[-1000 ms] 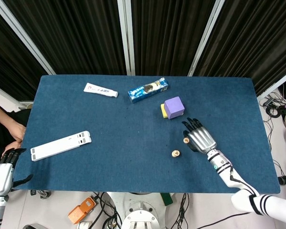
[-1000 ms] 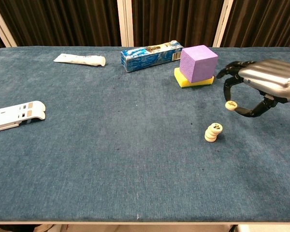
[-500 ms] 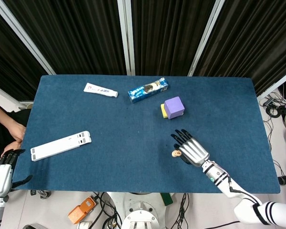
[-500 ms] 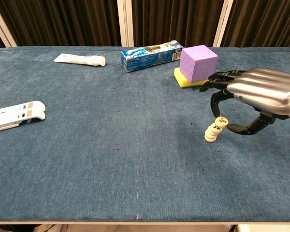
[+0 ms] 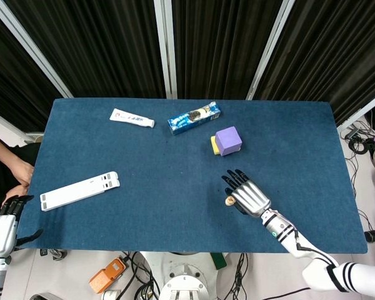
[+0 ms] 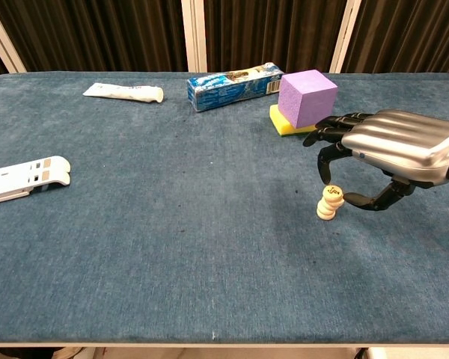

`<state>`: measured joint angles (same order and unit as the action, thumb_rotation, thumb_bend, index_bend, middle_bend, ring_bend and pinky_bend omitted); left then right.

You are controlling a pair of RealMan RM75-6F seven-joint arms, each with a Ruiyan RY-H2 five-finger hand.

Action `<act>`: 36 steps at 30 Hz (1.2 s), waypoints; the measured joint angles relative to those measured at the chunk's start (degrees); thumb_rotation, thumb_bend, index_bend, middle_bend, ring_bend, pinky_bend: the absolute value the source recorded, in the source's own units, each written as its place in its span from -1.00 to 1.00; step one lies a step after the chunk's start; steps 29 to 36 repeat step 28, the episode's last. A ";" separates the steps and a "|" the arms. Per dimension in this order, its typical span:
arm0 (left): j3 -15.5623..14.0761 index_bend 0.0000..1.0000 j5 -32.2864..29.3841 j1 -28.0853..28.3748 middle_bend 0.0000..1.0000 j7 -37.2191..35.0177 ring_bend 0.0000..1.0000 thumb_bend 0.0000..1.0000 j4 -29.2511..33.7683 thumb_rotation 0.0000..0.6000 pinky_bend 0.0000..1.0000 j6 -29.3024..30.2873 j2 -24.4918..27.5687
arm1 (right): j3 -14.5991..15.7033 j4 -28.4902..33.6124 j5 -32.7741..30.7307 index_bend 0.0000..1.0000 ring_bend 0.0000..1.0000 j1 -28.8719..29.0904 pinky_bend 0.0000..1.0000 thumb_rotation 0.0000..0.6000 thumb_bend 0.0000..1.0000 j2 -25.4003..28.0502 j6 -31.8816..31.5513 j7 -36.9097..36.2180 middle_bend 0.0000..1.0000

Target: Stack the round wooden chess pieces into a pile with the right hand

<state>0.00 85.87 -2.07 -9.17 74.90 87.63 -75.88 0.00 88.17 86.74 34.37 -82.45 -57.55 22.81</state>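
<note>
The right hand point(image 6: 393, 153) is hovering at the right of the chest frame, fingertip and thumb pinching the top chess piece point(image 6: 331, 192) as it sits on the pile point(image 6: 328, 205) just right of centre on the blue table point(image 6: 172, 224); whether the pinch is loosening, I cannot tell. The pile is looking slightly crooked, so the release wants doing gently: thumb and finger parting evenly, then lifting straight up, with no sideways drag. In the head view the pile point(image 5: 229, 201) is peeking out at the hand's left edge. The left hand point(image 5: 3, 225), fingers loosely spread, is idling at the lower left corner, holding nothing.
</note>
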 measured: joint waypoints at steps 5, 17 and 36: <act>0.01 -0.62 -0.04 0.03 -0.63 0.00 -0.75 -0.98 -0.09 1.00 -1.00 -0.11 -0.10 | 0.20 0.13 0.46 -0.12 -0.81 -0.17 -0.72 1.00 0.06 0.17 -0.45 -0.18 -0.63; 0.35 -0.65 0.49 0.64 -0.63 -0.10 -0.75 -0.98 0.22 1.00 -1.00 -0.07 0.03 | -0.85 1.71 1.05 -0.45 -0.81 -5.02 -0.73 1.00 -0.06 4.34 -10.94 -2.56 -0.63; 0.52 -0.65 1.73 1.56 -0.63 0.98 -0.75 -0.98 1.31 1.00 -1.00 0.36 -0.10 | 1.41 2.81 3.09 -0.99 -1.00 -19.85 -0.92 1.00 -0.10 12.16 -31.53 -9.11 -0.85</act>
